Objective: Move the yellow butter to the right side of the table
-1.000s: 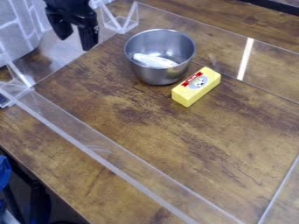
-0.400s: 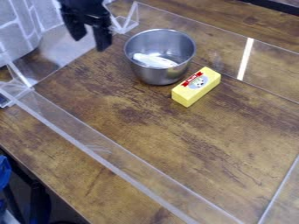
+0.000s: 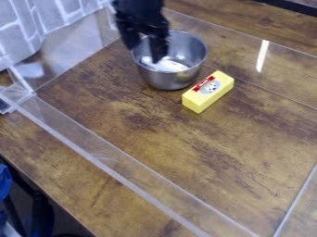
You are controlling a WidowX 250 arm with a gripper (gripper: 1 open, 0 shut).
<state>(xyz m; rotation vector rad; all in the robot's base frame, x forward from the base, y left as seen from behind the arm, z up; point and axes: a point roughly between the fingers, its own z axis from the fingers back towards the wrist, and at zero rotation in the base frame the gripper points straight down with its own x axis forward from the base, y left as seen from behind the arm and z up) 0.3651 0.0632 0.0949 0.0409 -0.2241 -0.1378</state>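
Observation:
The yellow butter (image 3: 209, 92), a small bright yellow box with a white and red label, lies on the dark wood table (image 3: 148, 148) just right of a round metal bowl (image 3: 173, 63). My black gripper (image 3: 146, 46) hangs over the bowl's left rim, up and to the left of the butter and apart from it. Its two fingers point down with a gap between them and hold nothing.
The metal bowl holds something white inside. Clear acrylic panels (image 3: 87, 139) run along the table's left and front edges, and another stands at the right (image 3: 262, 57). A grey-and-white brick-patterned cloth hangs at the back left.
My gripper has moved right from the back left corner to above the bowl's left rim. The butter and bowl have not moved.

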